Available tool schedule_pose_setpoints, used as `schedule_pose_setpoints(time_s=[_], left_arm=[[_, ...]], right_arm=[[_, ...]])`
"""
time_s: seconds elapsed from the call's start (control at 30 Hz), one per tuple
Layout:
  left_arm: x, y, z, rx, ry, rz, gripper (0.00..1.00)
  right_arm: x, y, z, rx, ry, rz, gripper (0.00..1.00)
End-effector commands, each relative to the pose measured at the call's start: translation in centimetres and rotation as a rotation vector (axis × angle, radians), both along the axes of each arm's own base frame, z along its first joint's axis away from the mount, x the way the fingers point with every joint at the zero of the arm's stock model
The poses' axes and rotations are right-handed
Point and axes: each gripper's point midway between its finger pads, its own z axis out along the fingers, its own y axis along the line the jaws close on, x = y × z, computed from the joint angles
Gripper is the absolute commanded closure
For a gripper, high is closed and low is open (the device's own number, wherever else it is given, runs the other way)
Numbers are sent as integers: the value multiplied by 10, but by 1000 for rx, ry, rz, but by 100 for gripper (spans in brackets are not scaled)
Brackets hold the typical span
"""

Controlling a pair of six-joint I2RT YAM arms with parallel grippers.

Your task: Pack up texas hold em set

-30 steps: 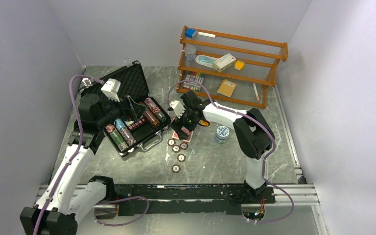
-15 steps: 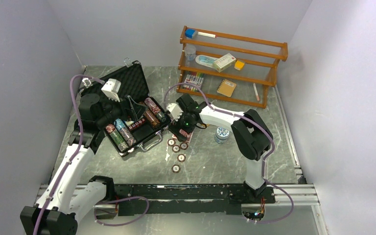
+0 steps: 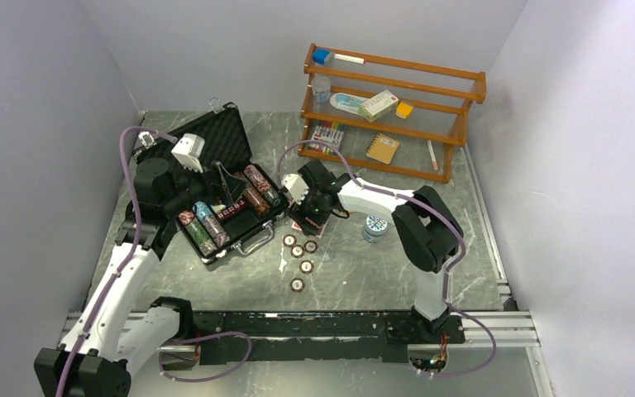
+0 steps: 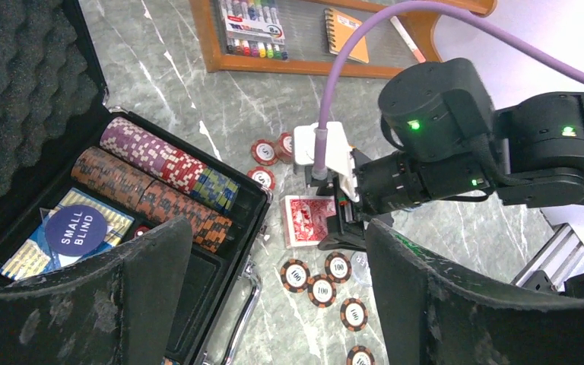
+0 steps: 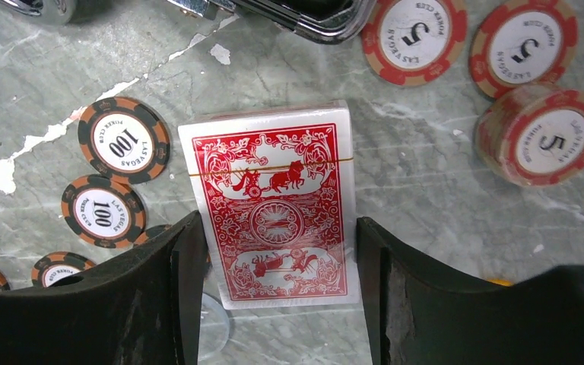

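Observation:
The black case [image 3: 225, 132] lies open at the left, with rows of chips [image 4: 156, 163] in its tray. My left gripper [image 4: 277, 236] hangs open and empty above the back part of the case's tray. The red-backed card deck [image 5: 274, 198] lies flat on the table just right of the case. My right gripper [image 5: 277, 224] is down over it, closed on the deck, one finger on each side of the deck's near end and against its edges. Several loose "100" chips [image 5: 123, 141] lie left of the deck, and red "5" chips [image 5: 544, 137] lie to its right.
The wooden shelf [image 3: 393, 112] with boxes, markers and a notebook stands at the back. A blue-white jar [image 3: 374, 225] sits right of my right arm. A clear disc [image 5: 213, 327] lies by my right gripper's left finger. The case's metal handle [image 4: 247, 293] faces the loose chips.
My right gripper has closed on the card deck, and its fingers now stand on both sides of it. The left arm has not moved.

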Motion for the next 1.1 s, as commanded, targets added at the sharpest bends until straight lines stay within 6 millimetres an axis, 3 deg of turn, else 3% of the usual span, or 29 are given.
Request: schedule_pose_setpoints(time_s=[0.0, 0.17, 0.3, 0.4, 0.53, 0.73, 0.9, 1.07], left_arm=[[4, 3, 10, 0, -15, 30, 11], [13, 15, -5, 15, 40, 116, 0], [18, 16, -27, 33, 143, 136, 1], [10, -6, -43, -27, 273, 19, 3], [-19, -51, -48, -201, 424, -267, 15], [-40, -90, -52, -327, 538, -387, 15], [-37, -97, -73, -386, 647, -314, 15], [-41, -101, -86, -397, 711, -322, 34]], right_arm=[[12, 11, 46, 111, -111, -22, 46], [20, 16, 91, 215, -169, -117, 46], [14, 17, 124, 333, -231, -145, 47], [-1, 22, 147, 439, -254, -94, 47], [-27, 33, 169, 563, -244, 42, 46], [-47, 51, 173, 589, -203, 158, 45], [-58, 61, 169, 578, -185, 208, 45], [-60, 61, 168, 572, -183, 219, 46]])
